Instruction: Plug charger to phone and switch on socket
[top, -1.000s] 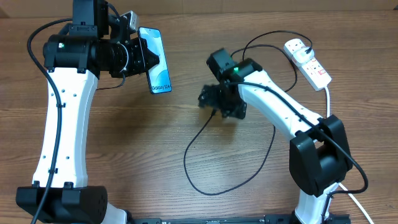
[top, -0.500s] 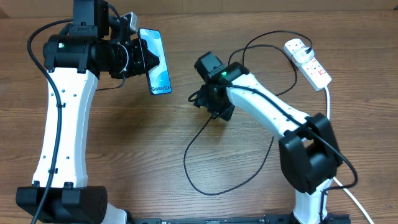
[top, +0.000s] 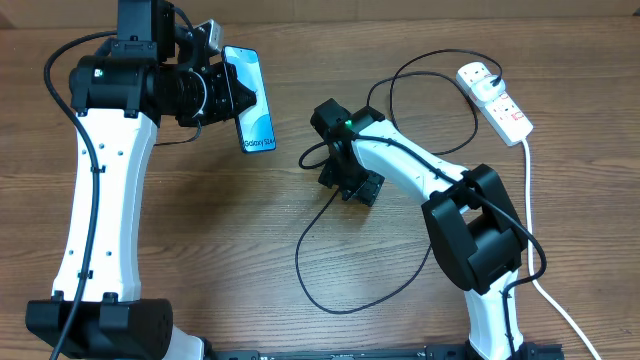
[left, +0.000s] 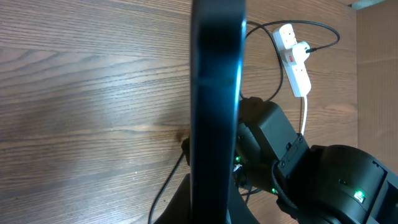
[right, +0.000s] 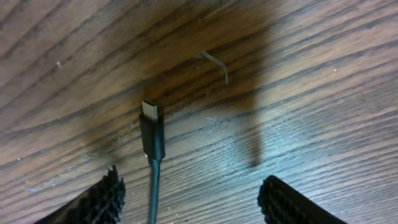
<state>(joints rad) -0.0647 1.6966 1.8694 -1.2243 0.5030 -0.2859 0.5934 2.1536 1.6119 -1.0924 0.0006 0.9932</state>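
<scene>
My left gripper (top: 236, 98) is shut on the phone (top: 252, 100) and holds it above the table at the back left, its light blue screen facing up. In the left wrist view the phone (left: 214, 93) stands edge-on between the fingers of that gripper (left: 211, 208). The black charger (top: 305, 245) cable loops across the table's middle; its white plug head (top: 478, 75) sits in the socket (top: 497, 100) at the back right. My right gripper (top: 345, 180) hangs low over the cable's free end. Seen from the right wrist, the small plug tip (right: 149, 115) lies on the wood between the open fingers (right: 102, 199), nearer the left one, untouched.
The socket's white cord (top: 530, 200) runs down the right side toward the front edge. The socket (left: 292, 56) also shows far off in the left wrist view, beyond the right arm (left: 323, 180). A small bent scrap (right: 217, 65) lies on the wood past the plug tip.
The right arm has moved down over the cable's free end, and its jaws have narrowed somewhat. The left arm and the phone have not moved.
</scene>
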